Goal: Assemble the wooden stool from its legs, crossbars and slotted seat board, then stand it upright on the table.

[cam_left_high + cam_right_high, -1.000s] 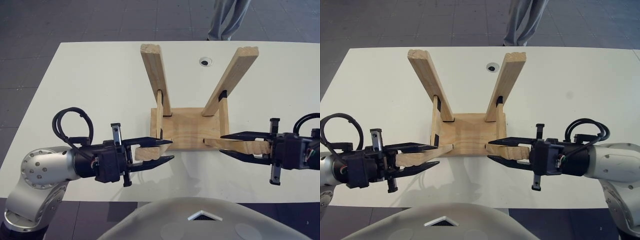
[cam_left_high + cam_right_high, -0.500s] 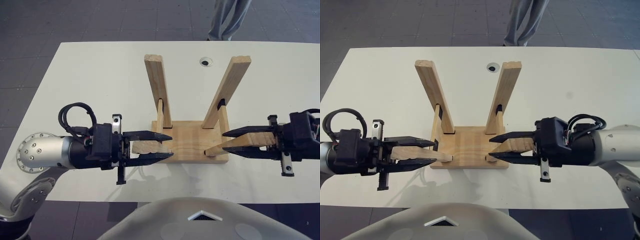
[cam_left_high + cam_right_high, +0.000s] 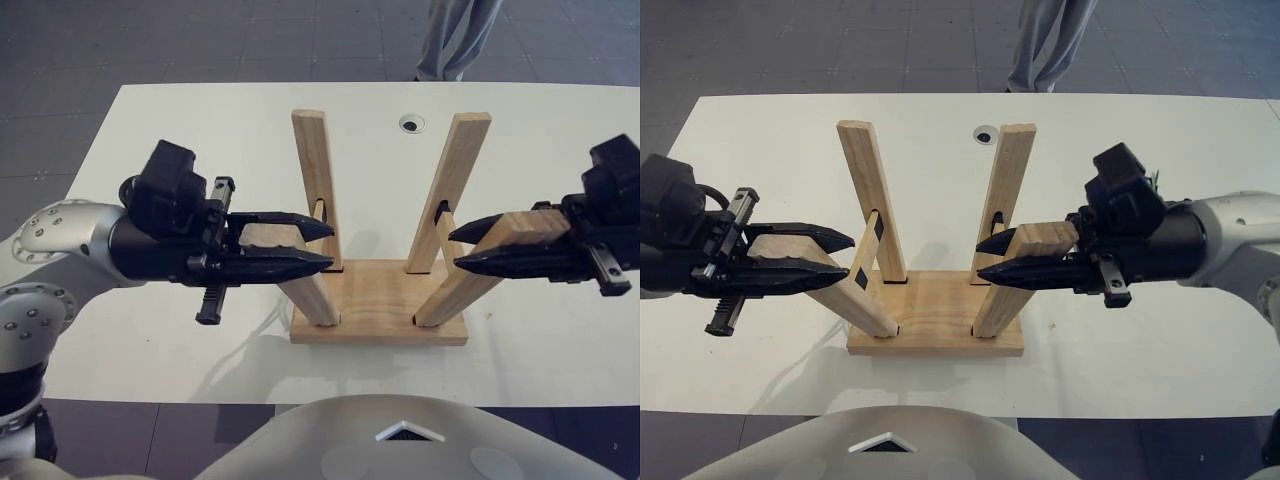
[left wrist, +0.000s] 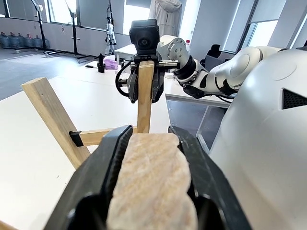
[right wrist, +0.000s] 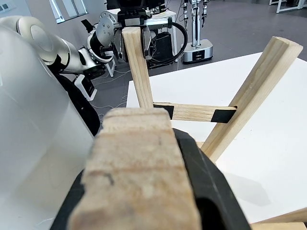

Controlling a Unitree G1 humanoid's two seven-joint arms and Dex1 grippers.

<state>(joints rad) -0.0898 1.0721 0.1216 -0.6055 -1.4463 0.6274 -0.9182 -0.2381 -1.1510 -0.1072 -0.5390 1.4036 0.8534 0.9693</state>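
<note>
Stool upside down, seat board held above table at mid front edge, four legs pointing up. Left gripper clenched on near-left leg. Right gripper clenched on near-right leg. Crossbar has black-marked ends.

The white tabletop is a wide rectangle with dark tiled floor around it. A small round grommet is set into it near the far edge. At the near middle the stool is upside down, with its seat board held up off the surface.
</note>
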